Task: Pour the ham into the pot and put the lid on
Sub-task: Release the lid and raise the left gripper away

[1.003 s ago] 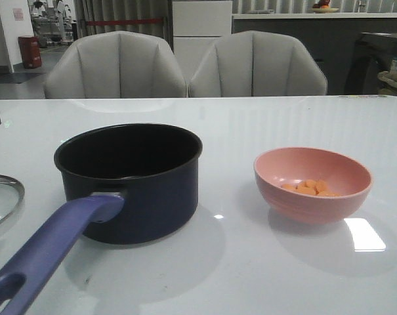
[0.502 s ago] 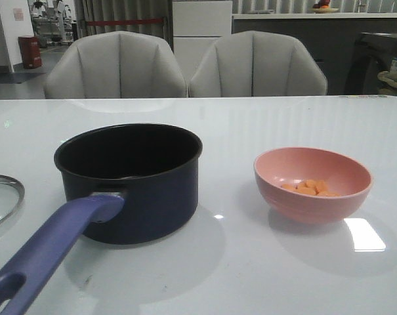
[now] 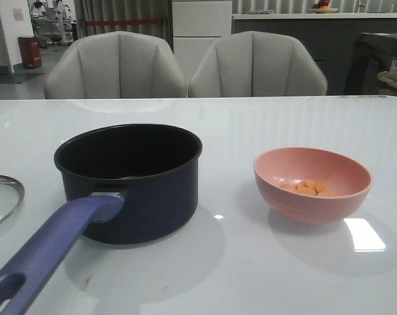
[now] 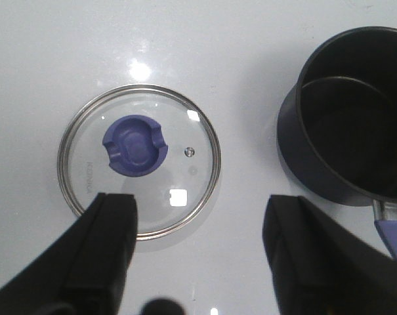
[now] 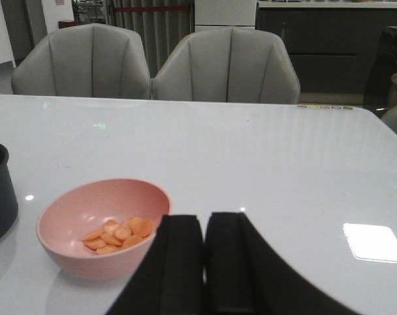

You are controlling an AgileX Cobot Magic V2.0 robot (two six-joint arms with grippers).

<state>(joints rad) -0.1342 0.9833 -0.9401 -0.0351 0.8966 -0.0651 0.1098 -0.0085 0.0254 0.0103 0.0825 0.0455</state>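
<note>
Left end effector (image 4: pixel 198 226) (spread wide) above the lid (image 4: pixel 140 160).

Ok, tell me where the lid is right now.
The lid lies flat on the table at the front view's far left edge, left of the pot, with the open left gripper above it.

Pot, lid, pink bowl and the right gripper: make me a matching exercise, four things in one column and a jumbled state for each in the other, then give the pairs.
Things:
1. pot
2. lid
3. pink bowl
4. right gripper

States:
A. lying flat on the table, knob up
B. holding the ham
C. shut, gripping nothing
D. uncovered, nothing seen inside

Pairs: 1-D, 2-A, 3-B, 4-C
</note>
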